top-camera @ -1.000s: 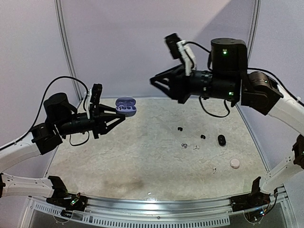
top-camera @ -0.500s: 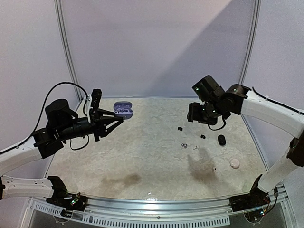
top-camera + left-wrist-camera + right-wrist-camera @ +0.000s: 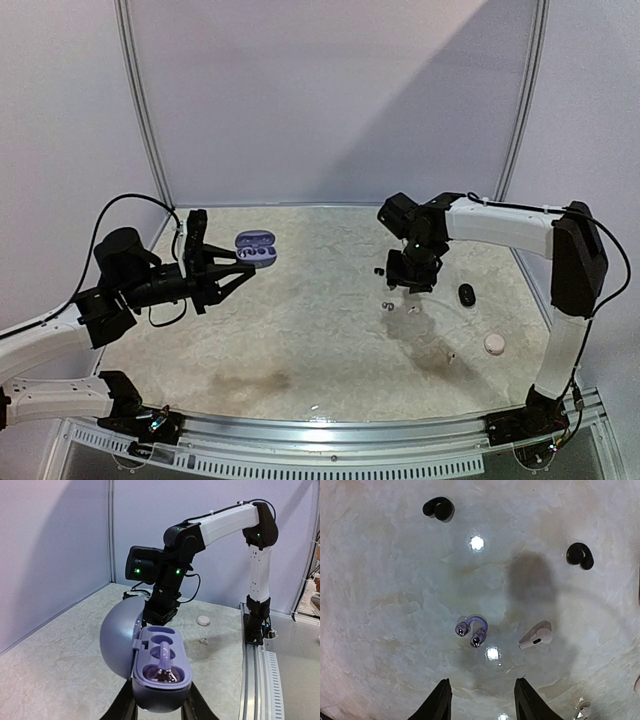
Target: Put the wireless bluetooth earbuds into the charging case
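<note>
Gloss showed on the pebble-shaped charging case point(image 3: 161, 682) clamped in left jaws; right jaws gaped above a horseshoe-shaped earbud point(image 3: 476, 639).

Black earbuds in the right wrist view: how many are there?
2. One black earbud lies upper left, the other upper right. More may sit outside this view.

I find a pale marbled table point(image 3: 300, 330) enclosed by plain lilac walls point(image 3: 330, 100) with grey corner posts point(image 3: 140, 100), and overhead light glints point(image 3: 477, 543) on its surface.
</note>
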Robot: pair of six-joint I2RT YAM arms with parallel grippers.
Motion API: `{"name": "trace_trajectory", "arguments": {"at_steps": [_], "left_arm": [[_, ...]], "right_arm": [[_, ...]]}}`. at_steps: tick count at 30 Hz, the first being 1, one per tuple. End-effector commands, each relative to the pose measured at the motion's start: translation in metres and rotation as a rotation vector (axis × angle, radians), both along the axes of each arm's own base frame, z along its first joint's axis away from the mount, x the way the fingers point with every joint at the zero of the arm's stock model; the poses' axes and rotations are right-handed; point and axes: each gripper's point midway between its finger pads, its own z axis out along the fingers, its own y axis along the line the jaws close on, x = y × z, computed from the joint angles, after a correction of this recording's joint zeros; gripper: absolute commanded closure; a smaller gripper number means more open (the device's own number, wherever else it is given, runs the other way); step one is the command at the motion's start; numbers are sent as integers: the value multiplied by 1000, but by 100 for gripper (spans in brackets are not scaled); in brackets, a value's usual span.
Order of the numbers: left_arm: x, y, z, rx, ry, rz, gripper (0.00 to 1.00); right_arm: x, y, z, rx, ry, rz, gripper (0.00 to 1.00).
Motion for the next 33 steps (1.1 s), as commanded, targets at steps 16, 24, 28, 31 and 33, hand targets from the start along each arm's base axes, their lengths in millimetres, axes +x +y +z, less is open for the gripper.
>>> {"name": "trace_trajectory", "arguments": {"at_steps": [16,24,28,31,33], "left_arm": [[8,9,2,-10,-38,33,100],[8,10,2,-10,-43,36,100],[9,11,3,-8,-55,41,100],[10,10,2,-4,-56,42,100],[9,11,3,-7,-55,42,100]], "right_arm": [[24,3,-59,-8,156,-27,73],[17,6,-68,10,195,-19,77],[12,7,-71,15,214,-15,78],[8,6,-74,10,222,-14,79],[7,6,-74,5,222,-13,79]]}}
